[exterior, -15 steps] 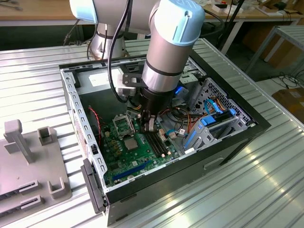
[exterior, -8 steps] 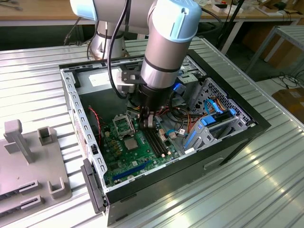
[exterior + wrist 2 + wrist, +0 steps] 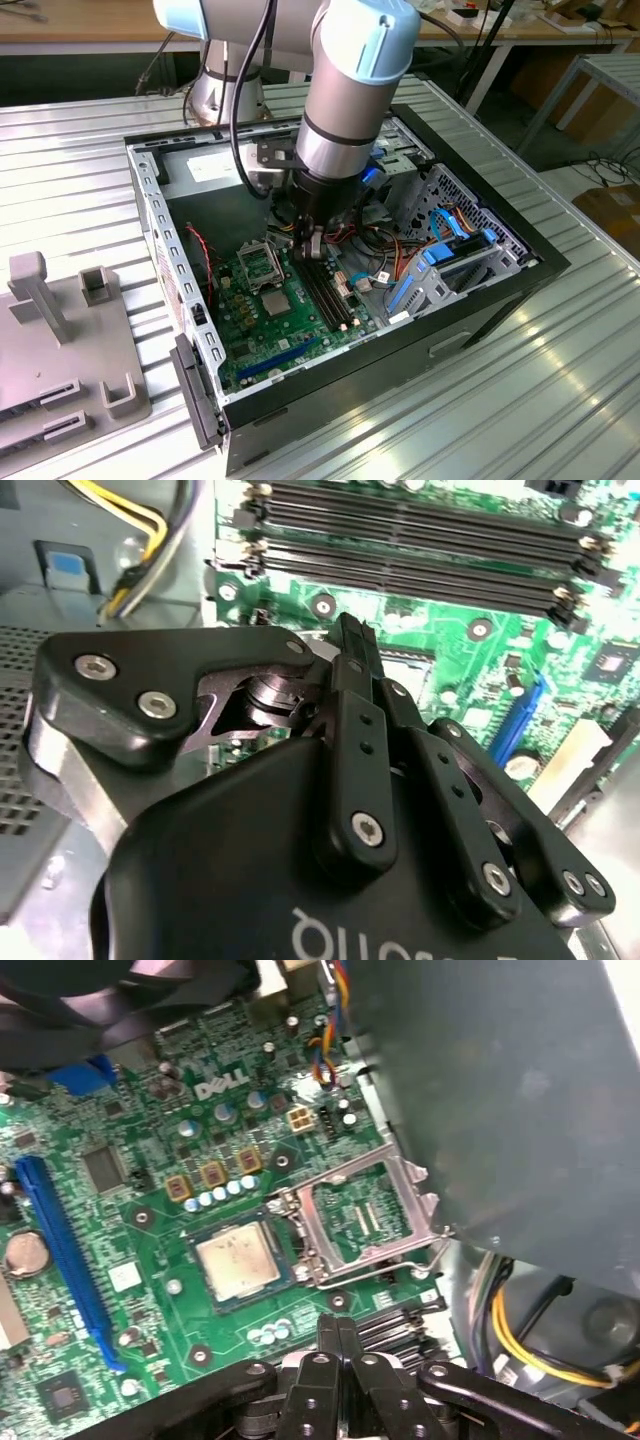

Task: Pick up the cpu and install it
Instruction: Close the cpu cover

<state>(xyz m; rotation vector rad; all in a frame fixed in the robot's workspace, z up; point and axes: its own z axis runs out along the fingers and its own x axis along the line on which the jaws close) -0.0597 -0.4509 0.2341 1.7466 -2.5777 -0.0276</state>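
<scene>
Black two-finger gripper (image 3: 338, 1328): fingertips pressed together, nothing held between them. It hangs low inside the open black computer case (image 3: 350, 370), over the green motherboard (image 3: 150, 1110). The square, silver-topped cpu (image 3: 237, 1263) lies flat in its dark socket recess, just beside the bare-metal hinged socket frame (image 3: 365, 1210), which is swung open. Gripper and cpu are apart, with no contact. The fingertips are also near the frame, on its side toward the long black memory slots (image 3: 420, 540). The cpu lies on the frame's neighbouring side.
</scene>
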